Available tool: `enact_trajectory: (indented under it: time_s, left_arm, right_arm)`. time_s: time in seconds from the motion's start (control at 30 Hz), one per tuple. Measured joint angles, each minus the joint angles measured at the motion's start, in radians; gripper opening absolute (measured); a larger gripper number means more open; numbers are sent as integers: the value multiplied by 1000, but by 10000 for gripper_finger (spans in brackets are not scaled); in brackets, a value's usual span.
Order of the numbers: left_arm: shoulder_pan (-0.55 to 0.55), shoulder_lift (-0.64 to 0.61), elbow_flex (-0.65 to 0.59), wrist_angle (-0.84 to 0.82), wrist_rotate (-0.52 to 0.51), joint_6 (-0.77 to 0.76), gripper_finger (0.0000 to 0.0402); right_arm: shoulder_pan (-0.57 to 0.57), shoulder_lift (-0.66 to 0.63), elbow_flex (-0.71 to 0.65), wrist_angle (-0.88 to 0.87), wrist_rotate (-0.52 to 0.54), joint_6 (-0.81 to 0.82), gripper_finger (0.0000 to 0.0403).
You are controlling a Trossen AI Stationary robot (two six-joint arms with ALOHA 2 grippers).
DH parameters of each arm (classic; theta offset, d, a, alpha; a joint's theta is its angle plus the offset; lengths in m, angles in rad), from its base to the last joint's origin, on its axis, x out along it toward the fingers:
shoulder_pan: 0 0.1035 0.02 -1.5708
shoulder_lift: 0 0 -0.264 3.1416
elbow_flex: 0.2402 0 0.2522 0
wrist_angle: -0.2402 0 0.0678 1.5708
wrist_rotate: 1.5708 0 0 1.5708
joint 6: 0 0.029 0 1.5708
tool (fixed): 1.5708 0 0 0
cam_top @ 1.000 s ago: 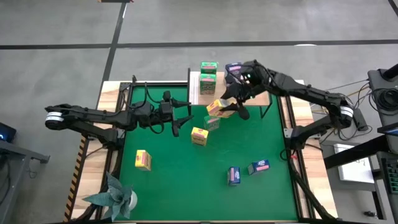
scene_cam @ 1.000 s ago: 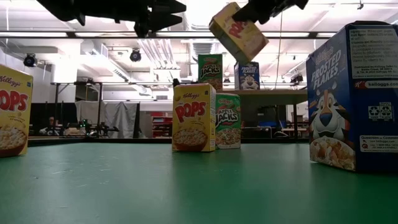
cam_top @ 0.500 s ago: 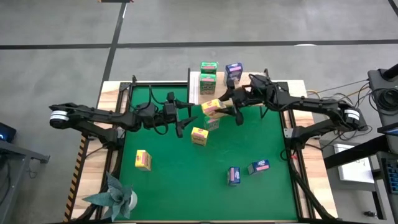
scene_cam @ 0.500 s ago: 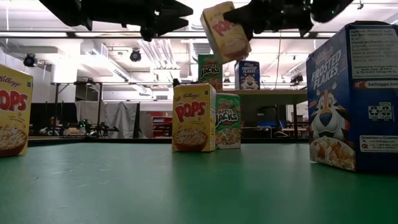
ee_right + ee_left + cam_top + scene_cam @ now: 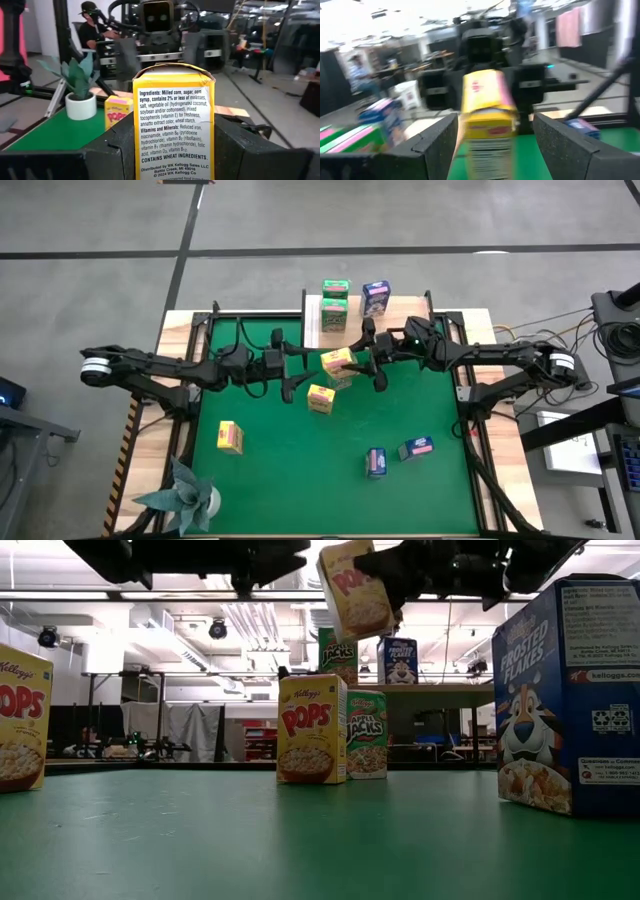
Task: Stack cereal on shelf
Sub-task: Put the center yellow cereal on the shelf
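A yellow and pink cereal box (image 5: 337, 360) hangs in the air over the green mat, in front of the shelf (image 5: 420, 330), with my right gripper (image 5: 358, 361) shut on it. The low view shows this box (image 5: 355, 585) tilted, high above the mat. My left gripper (image 5: 300, 368) faces it from the table's left. Its fingers are open and stand wide on either side of the box (image 5: 485, 117) without plainly touching it. Two green boxes (image 5: 334, 300) and a blue one (image 5: 375, 296) stand on the shelf. My right gripper pinches the yellow box between its two fingers (image 5: 115, 155), one on each broad face, with the narrow ingredients panel (image 5: 172, 125) turned toward the wrist. It comes in level from the table's right. The box is lifted clear and leans over a little.
On the mat stand a yellow box (image 5: 320, 397) with a green one (image 5: 343, 379) behind it, another yellow box (image 5: 230, 437) toward the near left, and two blue boxes (image 5: 376, 462) (image 5: 417, 447) toward the near right. A teal paper plant (image 5: 185, 495) sits at the near left corner.
My right gripper has carried the yellow box away from the shelf's front, toward the table's left and my left gripper, and has levelled out. The box now stands more upright. My left gripper has edged a little toward the table's right, fingers still open.
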Motion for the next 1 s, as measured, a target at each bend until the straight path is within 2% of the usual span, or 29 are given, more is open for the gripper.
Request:
enact_trajectory:
  time_s: [0.1,0.33,0.7,1.0]
  left_arm:
    - [-1,1,0,13,34,17,242]
    - [-1,37,0,48,33,26,242]
    - [0,123,0,181,25,9,242]
    - [0,155,0,251,-15,-17,242]
  right_arm:
    - [9,0,0,21,3,7,171]
    - [32,11,-1,110,10,36,171]
    - [97,27,-2,222,154,-29,171]
    - [120,38,-2,261,171,-37,171]
